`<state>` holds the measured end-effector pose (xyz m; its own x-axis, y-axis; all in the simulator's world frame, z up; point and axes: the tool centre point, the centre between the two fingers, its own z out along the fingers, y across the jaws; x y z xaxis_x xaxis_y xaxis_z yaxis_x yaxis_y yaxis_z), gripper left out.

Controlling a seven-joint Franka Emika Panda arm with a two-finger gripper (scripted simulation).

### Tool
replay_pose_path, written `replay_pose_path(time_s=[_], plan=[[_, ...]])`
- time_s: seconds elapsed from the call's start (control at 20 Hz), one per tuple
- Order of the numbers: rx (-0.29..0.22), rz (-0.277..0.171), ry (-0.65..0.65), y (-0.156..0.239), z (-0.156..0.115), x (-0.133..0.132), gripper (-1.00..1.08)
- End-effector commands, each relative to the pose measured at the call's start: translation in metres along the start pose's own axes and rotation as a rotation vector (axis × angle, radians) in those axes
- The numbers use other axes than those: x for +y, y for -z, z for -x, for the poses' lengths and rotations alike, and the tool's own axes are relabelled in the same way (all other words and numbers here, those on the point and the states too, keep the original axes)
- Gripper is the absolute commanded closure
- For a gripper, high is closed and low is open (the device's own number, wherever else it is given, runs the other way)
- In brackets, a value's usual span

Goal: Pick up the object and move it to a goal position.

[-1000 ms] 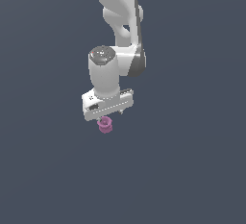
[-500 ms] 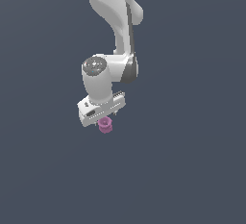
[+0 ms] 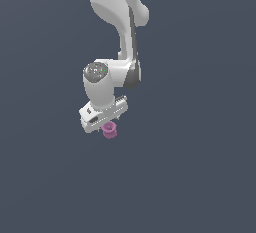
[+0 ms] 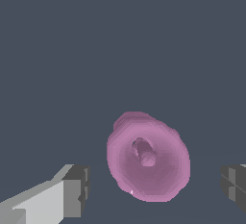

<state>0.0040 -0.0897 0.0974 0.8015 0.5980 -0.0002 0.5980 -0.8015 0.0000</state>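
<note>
Flat dark slate-blue ground fills both views, featureless, with no goal marker visible anywhere. White Panda arm (image 3: 116, 37) comes down from above in the exterior view, wrist bent, with the gripper (image 3: 106, 122) at its low end. Directly under the gripper sits the object (image 3: 109, 130), a small pink-purple spool-like cup, partly tucked beneath the hand's body. Wrist view looks straight down into the object (image 4: 148, 156): flared rim, hollow top, a small knob at the centre. One finger pad (image 4: 77, 190) stands to one side of it, the other (image 4: 234, 185) at the far edge of the frame, both clear of the rim with grey ground showing in the gaps. Jaws spread wide, holding nothing. Whether the object rests on the desk or whether the fingertips have reached its level cannot be told; no shadow or contact line shows. Judgement: approach and alignment look largely done, with the object centred between the jaws. Closing, lifting and carrying to the goal all remain.
</note>
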Motion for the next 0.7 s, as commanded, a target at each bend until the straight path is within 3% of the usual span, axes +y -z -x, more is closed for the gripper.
replay_pose_path(time_s=[0.0,0.65], plan=[[0.0,0.0,0.0,0.0,0.0,0.0,-0.92],[0.0,0.0,0.005,-0.049,0.001,-0.001,-0.92]])
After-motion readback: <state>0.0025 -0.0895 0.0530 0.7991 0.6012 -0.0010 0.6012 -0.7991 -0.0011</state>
